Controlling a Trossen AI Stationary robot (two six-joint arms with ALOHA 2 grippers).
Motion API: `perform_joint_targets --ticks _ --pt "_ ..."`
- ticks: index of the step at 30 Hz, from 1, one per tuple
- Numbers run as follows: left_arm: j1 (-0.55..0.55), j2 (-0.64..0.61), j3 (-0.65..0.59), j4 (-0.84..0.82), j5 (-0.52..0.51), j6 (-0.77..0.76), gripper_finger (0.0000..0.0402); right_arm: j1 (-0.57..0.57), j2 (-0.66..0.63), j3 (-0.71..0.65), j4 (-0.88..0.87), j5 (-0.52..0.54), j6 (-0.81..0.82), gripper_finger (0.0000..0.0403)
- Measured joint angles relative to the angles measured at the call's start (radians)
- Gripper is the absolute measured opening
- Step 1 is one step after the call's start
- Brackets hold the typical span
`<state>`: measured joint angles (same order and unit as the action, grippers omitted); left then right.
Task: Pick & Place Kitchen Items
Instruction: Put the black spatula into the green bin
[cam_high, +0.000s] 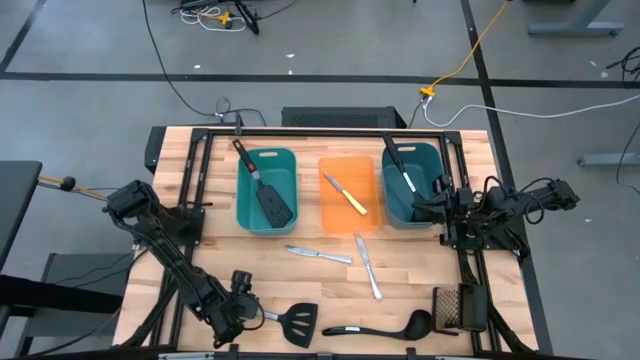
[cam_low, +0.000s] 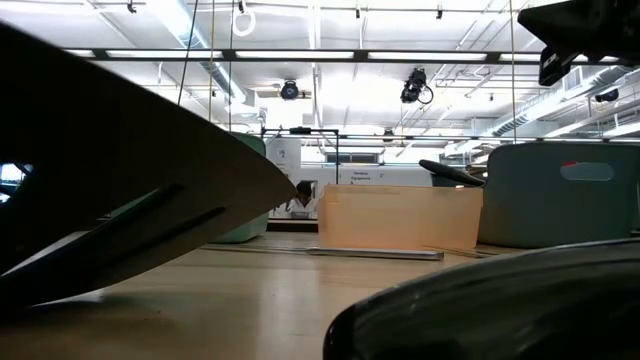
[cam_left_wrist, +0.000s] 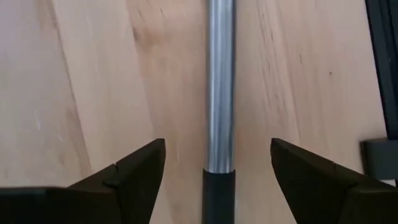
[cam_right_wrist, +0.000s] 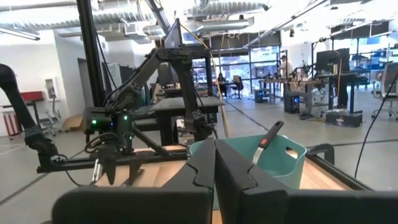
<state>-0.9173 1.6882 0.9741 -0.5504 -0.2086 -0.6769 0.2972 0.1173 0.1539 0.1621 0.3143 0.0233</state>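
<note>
A black slotted spatula (cam_high: 300, 322) lies flat on the table near its front edge, its handle pointing left. My left gripper (cam_high: 252, 312) is low over that handle and open. In the left wrist view its two fingers (cam_left_wrist: 137, 171) stand on either side of the silver shaft (cam_left_wrist: 219, 81), apart from it. A black ladle (cam_high: 380, 328) lies to the spatula's right. Two silver knives (cam_high: 318, 254) (cam_high: 368, 265) lie mid-table. My right gripper (cam_high: 420, 208) is shut and empty beside the right teal bin (cam_high: 412, 185); it also shows in its wrist view (cam_right_wrist: 214, 155).
The left teal bin (cam_high: 250, 215) holds a black spatula (cam_high: 265, 190). The orange bin (cam_high: 335, 215) holds a yellow-handled knife (cam_high: 345, 193). The right teal bin holds a black utensil (cam_high: 400, 170). A dark mesh object (cam_high: 458, 308) lies at the front right. Black frame rails run along both table sides.
</note>
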Motion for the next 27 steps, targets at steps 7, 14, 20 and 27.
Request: perform_joint_targets --ticks 7,14,20,27 --pt "0.0 0.013 -0.001 -0.007 0.023 0.018 0.0295 0.0 0.0 0.0 -0.015 0.0 0.015 0.0007" --pt "-0.003 0.03 -0.047 -0.001 0.042 0.011 0.0294 0.0 0.0 0.0 -0.018 0.008 0.014 0.0007" --pt "-0.013 0.027 -0.068 0.004 0.013 -0.016 0.0273 0.0 0.0 0.0 -0.023 0.008 0.018 0.0007" --pt "-0.013 0.029 -0.069 0.0 0.005 -0.008 0.0148 0.0 0.0 0.0 -0.023 0.01 0.018 0.0007"
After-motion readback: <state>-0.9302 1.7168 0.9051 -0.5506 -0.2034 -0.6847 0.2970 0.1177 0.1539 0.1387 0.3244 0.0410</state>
